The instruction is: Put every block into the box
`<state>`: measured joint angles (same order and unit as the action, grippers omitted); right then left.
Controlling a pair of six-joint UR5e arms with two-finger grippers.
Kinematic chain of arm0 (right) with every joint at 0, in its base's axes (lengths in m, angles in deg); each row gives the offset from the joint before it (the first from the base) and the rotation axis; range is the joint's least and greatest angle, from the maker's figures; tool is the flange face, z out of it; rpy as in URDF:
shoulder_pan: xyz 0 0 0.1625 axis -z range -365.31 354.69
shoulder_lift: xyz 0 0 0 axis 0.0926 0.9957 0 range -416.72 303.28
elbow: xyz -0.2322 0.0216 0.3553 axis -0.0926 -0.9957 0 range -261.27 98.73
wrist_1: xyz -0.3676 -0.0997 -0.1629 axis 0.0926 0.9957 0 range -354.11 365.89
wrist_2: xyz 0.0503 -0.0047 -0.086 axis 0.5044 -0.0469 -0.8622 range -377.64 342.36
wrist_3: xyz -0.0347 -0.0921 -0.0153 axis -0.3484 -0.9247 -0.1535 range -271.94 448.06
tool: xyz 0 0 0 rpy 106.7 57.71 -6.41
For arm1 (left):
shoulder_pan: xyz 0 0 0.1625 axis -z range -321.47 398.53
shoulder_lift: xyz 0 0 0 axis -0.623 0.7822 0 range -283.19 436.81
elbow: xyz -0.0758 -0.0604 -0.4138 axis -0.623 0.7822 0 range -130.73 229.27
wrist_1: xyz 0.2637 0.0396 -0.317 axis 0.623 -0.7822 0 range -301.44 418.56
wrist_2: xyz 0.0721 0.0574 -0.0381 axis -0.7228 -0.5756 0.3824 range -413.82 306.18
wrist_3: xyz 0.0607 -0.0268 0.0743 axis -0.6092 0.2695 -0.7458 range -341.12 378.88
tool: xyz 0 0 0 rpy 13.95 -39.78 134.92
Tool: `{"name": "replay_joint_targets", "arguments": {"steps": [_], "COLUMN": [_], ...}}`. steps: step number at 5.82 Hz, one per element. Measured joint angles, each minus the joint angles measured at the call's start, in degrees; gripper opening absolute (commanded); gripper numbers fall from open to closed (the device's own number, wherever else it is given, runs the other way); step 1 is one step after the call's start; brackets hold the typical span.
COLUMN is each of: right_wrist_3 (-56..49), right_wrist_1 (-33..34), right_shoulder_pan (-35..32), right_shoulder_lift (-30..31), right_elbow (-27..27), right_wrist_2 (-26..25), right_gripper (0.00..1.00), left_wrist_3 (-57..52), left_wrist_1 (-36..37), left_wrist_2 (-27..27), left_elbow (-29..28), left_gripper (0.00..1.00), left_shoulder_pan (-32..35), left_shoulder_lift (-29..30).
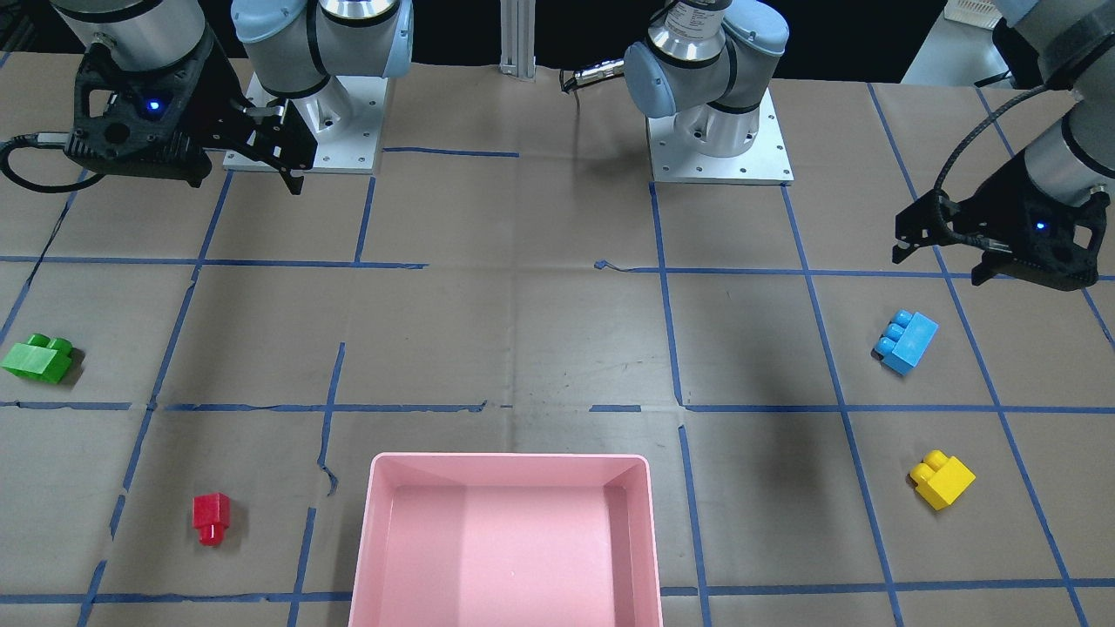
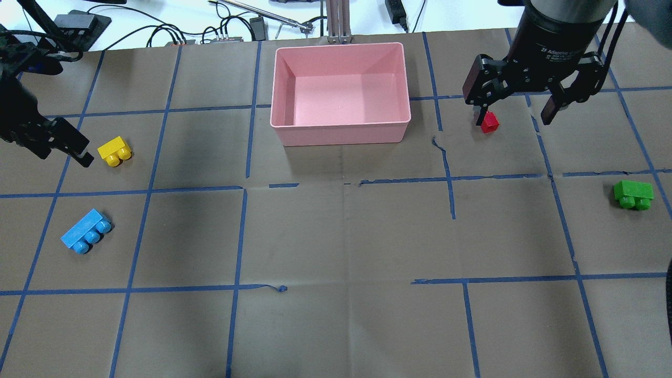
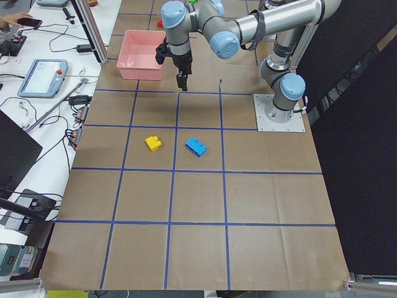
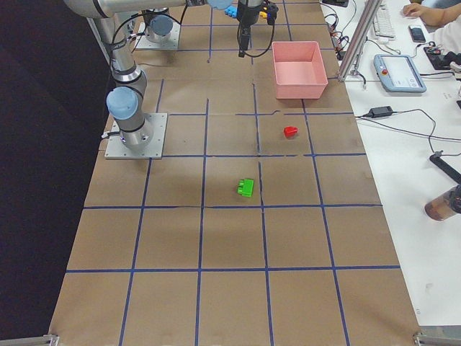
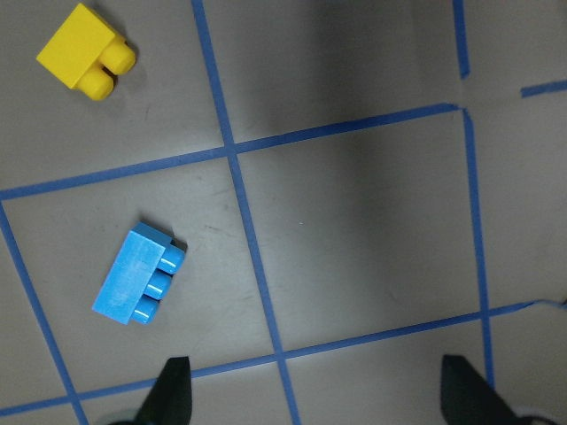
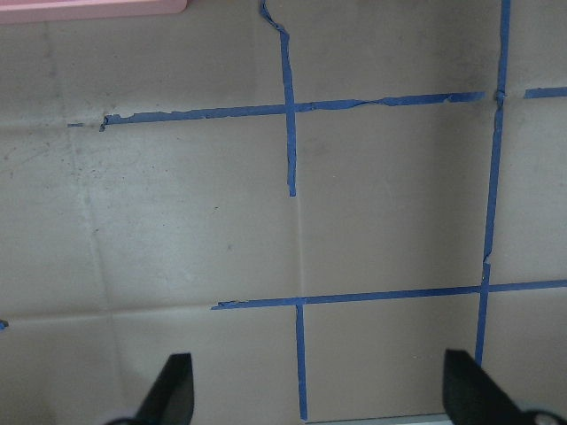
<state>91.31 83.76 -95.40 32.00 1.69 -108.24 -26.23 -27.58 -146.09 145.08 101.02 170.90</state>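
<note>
The pink box (image 2: pixel 338 134) stands empty at the table's far middle, its rim (image 1: pixel 510 455) near in the front view. The green block (image 2: pixel 633 194) and the small red block (image 2: pixel 490 122) lie on my right side. The light blue block (image 2: pixel 85 238) and the yellow block (image 2: pixel 114 150) lie on my left side. My left gripper (image 1: pixel 936 266) is open and empty, raised above the table near the blue block (image 5: pixel 139 276) and the yellow block (image 5: pixel 86 53). My right gripper (image 2: pixel 514 118) is open and empty, held high; its wrist view shows bare table and the box's edge (image 6: pixel 89 7).
The table is brown paper with a grid of blue tape lines (image 2: pixel 241 236). The two arm bases (image 1: pixel 719 131) stand on white plates at the robot's side. Cables and devices (image 2: pixel 226 31) lie beyond the box at the far edge.
</note>
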Motion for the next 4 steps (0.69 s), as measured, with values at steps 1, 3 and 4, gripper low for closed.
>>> {"name": "replay_joint_targets", "arguments": {"steps": [1, 3, 4], "right_wrist_3": [0.0, 0.0, -0.1], "right_wrist_1": [0.0, 0.0, 0.0], "right_shoulder_pan": [0.0, 0.0, 0.0], "right_shoulder_lift": [0.0, 0.0, 0.0], "right_elbow": [0.0, -0.1, 0.0], "right_wrist_2": [0.0, 0.0, -0.1], "right_gripper": [1.0, 1.0, 1.0], "left_wrist_3": [-7.1, -18.1, -22.3], "left_wrist_1": [5.2, 14.5, 22.2], "left_wrist_2": [-1.5, -2.4, -2.4], "left_elbow": [3.0, 7.9, 12.2], "left_gripper": [0.99, 0.99, 0.99], "left_shoulder_pan": [-2.5, -5.6, -6.9], "left_shoulder_lift": [1.3, 3.4, 4.4]}}
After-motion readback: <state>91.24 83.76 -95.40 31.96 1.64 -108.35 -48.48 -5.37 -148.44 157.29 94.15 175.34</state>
